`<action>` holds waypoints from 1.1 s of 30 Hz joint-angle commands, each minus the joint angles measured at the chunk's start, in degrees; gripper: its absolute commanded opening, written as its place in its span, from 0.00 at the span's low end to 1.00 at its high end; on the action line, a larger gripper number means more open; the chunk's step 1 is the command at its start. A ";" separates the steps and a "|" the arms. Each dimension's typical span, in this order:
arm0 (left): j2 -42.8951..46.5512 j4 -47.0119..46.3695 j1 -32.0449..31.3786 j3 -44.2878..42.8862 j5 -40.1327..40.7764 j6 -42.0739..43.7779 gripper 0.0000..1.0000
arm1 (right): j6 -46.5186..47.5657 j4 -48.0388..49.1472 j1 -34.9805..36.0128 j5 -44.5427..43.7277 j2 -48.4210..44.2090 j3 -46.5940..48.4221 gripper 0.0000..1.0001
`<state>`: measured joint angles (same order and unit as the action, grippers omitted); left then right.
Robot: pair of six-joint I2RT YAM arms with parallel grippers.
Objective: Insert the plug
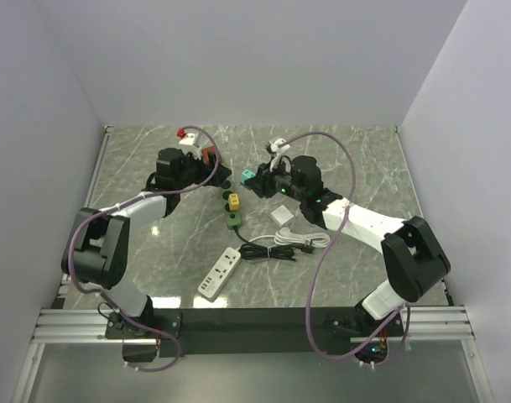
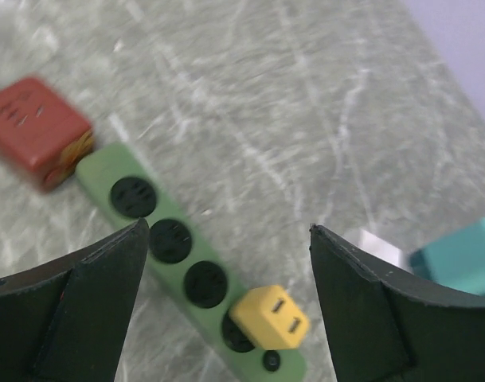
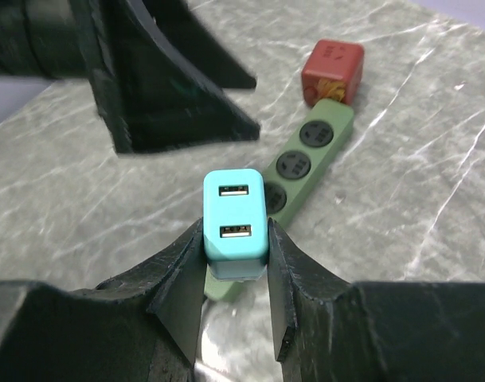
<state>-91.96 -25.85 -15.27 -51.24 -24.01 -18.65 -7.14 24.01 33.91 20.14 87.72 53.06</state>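
R gripper (image 3: 235, 253): closed tight on the teal plug (image 3: 234, 213); the fingers clamp its two sides and the two USB ports face the wrist cam.
L gripper (image 2: 230, 239): jaws wide apart, nothing held, hanging over the green strip (image 2: 99, 171).
Plug posn: carried above the table (image 1: 364, 168), just to the right of the strip, not yet over any socket.
Strip: lies flat; a yellow plug (image 2: 270, 317) is seated at one end and a red plug (image 2: 37, 131) sits at the other. Three sockets between them appear free (image 2: 170, 241).
Step in hand (judged): plug to be carried over a free socket, then pressed in.
How to do well: plug body to be kept upright and square to the strip, and pins centred over the holes before any push. Push to be made straight down, w/o rocking. Strip looks light and may slide, so it is prob. best braced by the L gripper. Socket next to the yellow plug is best avoided if the bodies would clash.
Pins: not visible in any view (underside hidden), so their orientation cannot be told.
R wrist only: grip detail and USB face.
L wrist only: yellow plug's seating and socket faces, though blurred.
Top only: both arms, plus a white strip (image 1: 220, 274) w/ white cable (image 1: 268, 250) nearer the bases.
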 commanded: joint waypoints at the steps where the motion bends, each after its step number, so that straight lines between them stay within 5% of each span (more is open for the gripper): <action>1: -2.25 0.44 0.41 -2.46 7.13 -3.05 0.87 | -1.12 5.34 2.03 -7.04 2.44 5.29 0.00; 19: -5.42 -1.49 5.86 0.09 13.37 -10.70 0.88 | -5.96 3.50 6.34 -22.05 21.95 20.94 0.00; 33: -9.72 -3.95 6.30 -1.40 9.77 -12.98 0.87 | -6.49 -6.60 8.19 -31.30 31.62 33.15 0.00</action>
<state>-101.73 -26.72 -8.93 -51.44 -12.67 -30.24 -12.80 19.14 41.23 -6.57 118.74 81.19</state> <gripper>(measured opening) 0.868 0.394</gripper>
